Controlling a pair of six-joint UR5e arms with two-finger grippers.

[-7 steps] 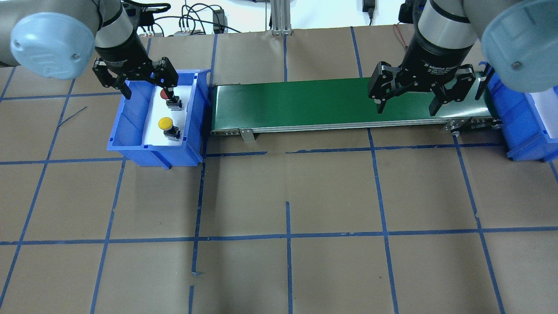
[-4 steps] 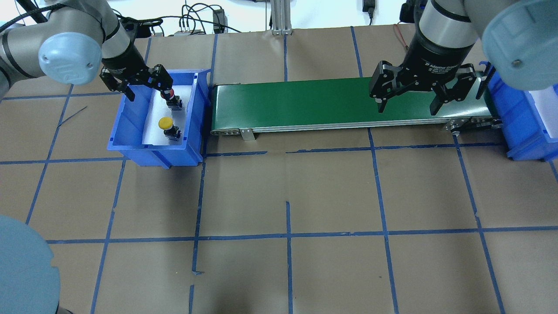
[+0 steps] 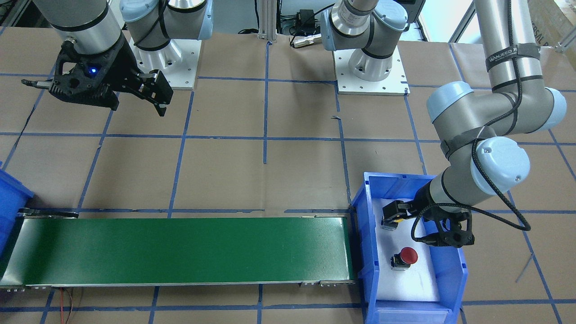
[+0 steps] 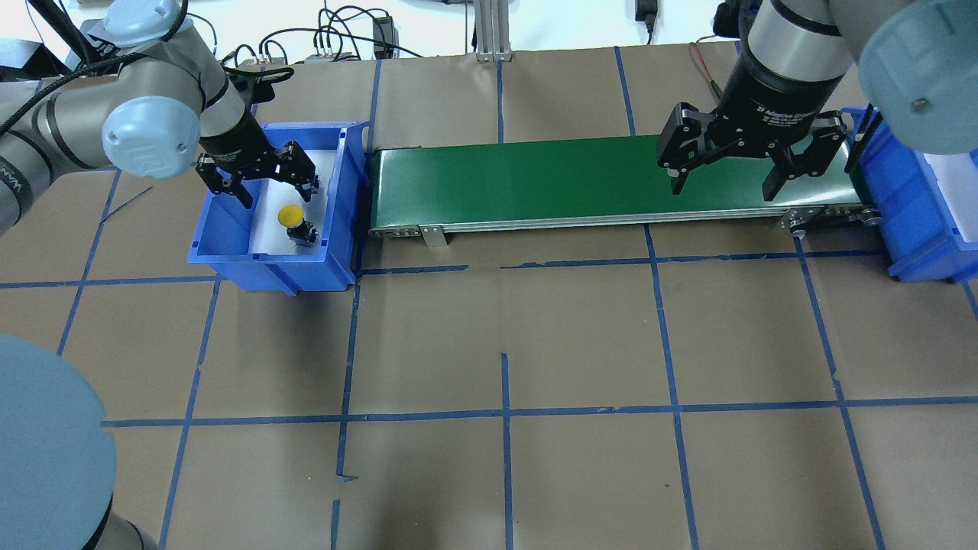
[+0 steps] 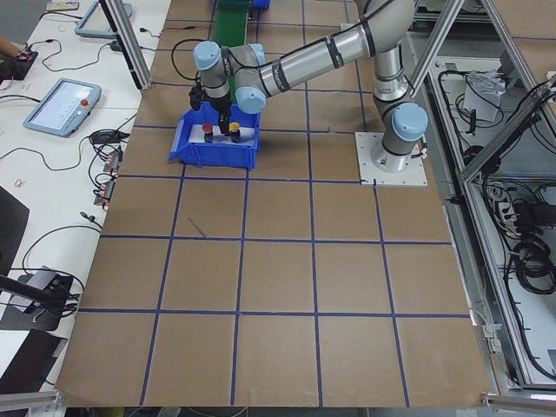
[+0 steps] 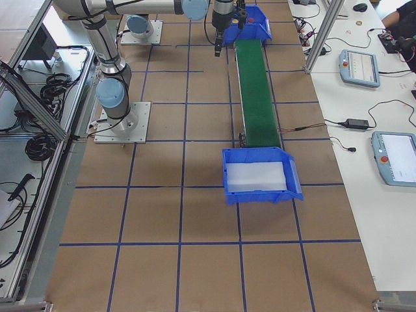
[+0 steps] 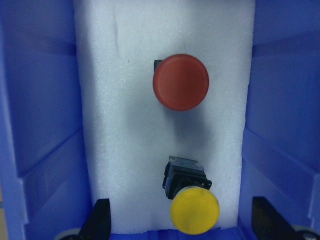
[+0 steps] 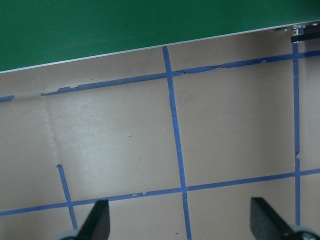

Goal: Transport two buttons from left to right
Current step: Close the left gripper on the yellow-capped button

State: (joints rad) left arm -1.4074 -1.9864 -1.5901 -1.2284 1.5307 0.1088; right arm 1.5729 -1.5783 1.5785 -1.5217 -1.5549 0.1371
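Observation:
Two buttons rest on white foam in the left blue bin (image 4: 229, 229). In the left wrist view the red button (image 7: 180, 81) stands cap up, and the yellow button (image 7: 194, 210) lies nearer the camera. My left gripper (image 4: 275, 192) is open and above the bin, its fingertips (image 7: 100, 220) higher than the yellow button (image 4: 290, 216) without touching it. From overhead it hides the red button (image 3: 407, 255). My right gripper (image 4: 724, 186) hangs open and empty over the bare table beside the green conveyor belt (image 4: 535, 179).
A second blue bin (image 4: 917, 206) with a white foam floor sits at the belt's right end. The bin walls (image 7: 40, 125) stand on both sides below the left gripper. Cables lie along the table's far edge. Blue tape lines grid the brown table (image 4: 504, 344).
My left gripper has come down toward the bin and moved from over the red button toward the yellow one, staying open. The right gripper has drifted slightly to the right.

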